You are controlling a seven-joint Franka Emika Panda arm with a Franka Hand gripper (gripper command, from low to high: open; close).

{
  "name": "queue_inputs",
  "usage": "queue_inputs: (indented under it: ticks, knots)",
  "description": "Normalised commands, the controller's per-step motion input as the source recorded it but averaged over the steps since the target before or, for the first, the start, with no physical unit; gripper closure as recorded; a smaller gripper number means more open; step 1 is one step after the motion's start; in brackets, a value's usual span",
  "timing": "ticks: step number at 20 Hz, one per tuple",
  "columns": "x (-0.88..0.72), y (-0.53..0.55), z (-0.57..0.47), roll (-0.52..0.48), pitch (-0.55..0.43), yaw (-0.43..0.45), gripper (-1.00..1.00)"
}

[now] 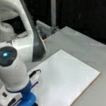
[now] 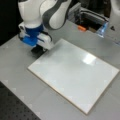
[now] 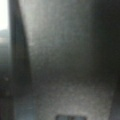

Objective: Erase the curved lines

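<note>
- A white rectangular board (image 1: 64, 82) is seen lying flat on a grey tabletop (image 1: 98, 50) in both front views, its thin wooden edge showing along the sides.
- The same board (image 2: 75, 75) carries a small bright patch of glare (image 2: 89, 58) toward a front view's right.
- The curve lines cannot be made out anywhere on the board in either front view; the visible surface appears plain white.
- The white arm (image 2: 45, 12) of the robot is bent low over the board's corner at a front view's upper left.
- The end effector (image 2: 38, 50), mounted under a blue fitting (image 2: 31, 37), is placed just off that corner of the board, well above the tabletop.
- A dark block (image 2: 37, 50) is seen directly beneath the end effector; whether it is gripped cannot be told, and the width of the jaws cannot be told either.
- In a front view the end effector (image 1: 28, 104) is found at the bottom left, beside the board's near edge, with a round blue light (image 1: 5, 54) glowing on the arm above it.
- A small orange object (image 2: 81, 28) is seen on the tabletop beyond the board.
- The wrist view is filled by a blurred dark grey surface (image 3: 65, 60); nothing more can be told from it.
</note>
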Motion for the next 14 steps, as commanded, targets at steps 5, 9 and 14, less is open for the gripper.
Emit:
queue_inputs:
  ticks: [5,9,14]
  knots:
    - [0.15,-0.22,-0.01,0.172,-0.043,0.037,1.0]
    - [0.14,-0.26,0.02,0.157,-0.033,0.05,1.0]
    - [0.14,-0.24,-0.01,0.17,-0.036,0.045,1.0]
